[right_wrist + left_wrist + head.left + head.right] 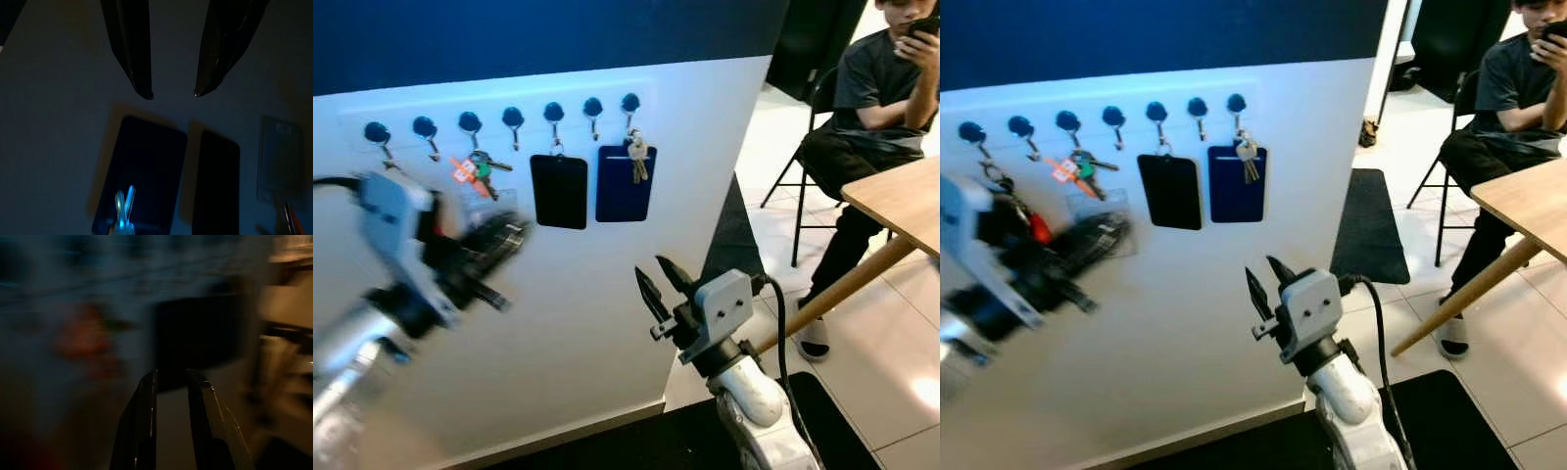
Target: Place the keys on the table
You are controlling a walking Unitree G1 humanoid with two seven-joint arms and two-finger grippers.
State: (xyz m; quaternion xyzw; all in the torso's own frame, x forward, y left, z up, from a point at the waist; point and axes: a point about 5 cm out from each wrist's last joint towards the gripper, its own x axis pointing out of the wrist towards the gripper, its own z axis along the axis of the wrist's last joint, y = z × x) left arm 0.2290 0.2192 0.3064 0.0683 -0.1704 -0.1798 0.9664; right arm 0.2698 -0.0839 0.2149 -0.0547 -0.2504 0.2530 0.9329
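Note:
A row of blue hooks runs along a white wall panel. A key bunch with orange and green tags hangs on the third hook. A bunch of silver keys hangs from the rightmost hook, over a blue card. My left gripper is motion-blurred, just below and right of the tagged keys, narrowly open and empty. My right gripper stands open and empty lower down, below the silver keys. The wooden table is at the far right.
A black card hangs beside the blue one. A person sits on a folding chair behind the table, holding a phone. A black mat lies on the tiled floor past the panel's right edge, and another mat lies by my right arm.

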